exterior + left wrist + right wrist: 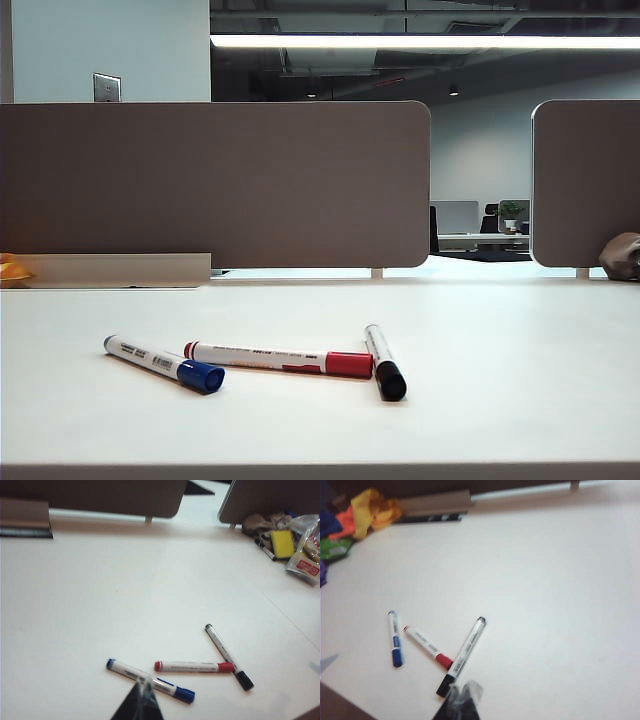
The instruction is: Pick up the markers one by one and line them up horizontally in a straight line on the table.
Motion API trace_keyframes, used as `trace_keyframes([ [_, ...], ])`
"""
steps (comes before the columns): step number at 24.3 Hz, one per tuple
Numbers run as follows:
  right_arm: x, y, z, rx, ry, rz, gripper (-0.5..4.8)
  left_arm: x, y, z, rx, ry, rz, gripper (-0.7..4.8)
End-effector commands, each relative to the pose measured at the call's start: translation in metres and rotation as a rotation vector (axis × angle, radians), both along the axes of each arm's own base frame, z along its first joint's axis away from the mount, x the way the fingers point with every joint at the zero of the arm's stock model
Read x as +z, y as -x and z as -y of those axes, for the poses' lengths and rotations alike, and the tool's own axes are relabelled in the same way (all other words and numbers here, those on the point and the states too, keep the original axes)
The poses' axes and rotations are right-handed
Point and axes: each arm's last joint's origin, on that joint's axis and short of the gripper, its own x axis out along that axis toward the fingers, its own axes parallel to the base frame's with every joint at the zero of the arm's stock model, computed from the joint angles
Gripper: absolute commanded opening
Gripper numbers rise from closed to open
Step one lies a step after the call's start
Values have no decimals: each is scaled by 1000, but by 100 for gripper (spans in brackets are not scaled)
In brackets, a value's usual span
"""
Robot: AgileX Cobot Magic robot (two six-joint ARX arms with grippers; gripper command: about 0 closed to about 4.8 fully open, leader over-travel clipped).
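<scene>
Both grippers were closed and empty above the table [500,400]: the left gripper [141,696] hung well back from the blue marker [165,363], the right gripper [462,697] well away from the black marker. The red marker [278,359] lay between the blue and black markers, its cap touching the black one; none were aligned.

We see only the end effector tips. The left end effector [141,700] shows as a dark, tapered wedge with clear, glossy tape-like wrapping. The right end effector [461,702] matches: black fingers [470,695], translucent covering.
</scene>
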Motion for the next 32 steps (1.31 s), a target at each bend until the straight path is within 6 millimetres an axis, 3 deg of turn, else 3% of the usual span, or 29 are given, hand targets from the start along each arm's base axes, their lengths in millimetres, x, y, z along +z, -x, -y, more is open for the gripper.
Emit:
trace_keyframes([
  [1, 19, -18, -3, 101, 27, -53, -7, 8, -12, 2, -76, 67, -74, -5],
  [6, 44, -57, -10, 203, 79, -159, -7, 24, -41, 2, -162, 116, -244, -5],
  [13, 55, -113, -52, 369, 191, -311, -7, 47, -85, 5, -183, 120, -440, -5],
  [16, 37, -145, -94, 438, 382, -384, -5, 53, -120, 19, -206, -78, -563, -5],
  [19, 21, -155, -111, 484, 434, -433, -5, 52, -134, 28, -214, -218, -610, -5],
  [24, -11, -172, -125, 503, 518, -528, 27, 36, -162, 55, -236, -383, -638, 0],
  [28, -21, -178, -128, 505, 526, -555, 27, 19, -178, 67, -262, -407, -694, 60],
  [32, -26, -182, -131, 506, 526, -561, 28, -1, -193, 72, -271, -422, -770, 62],
])
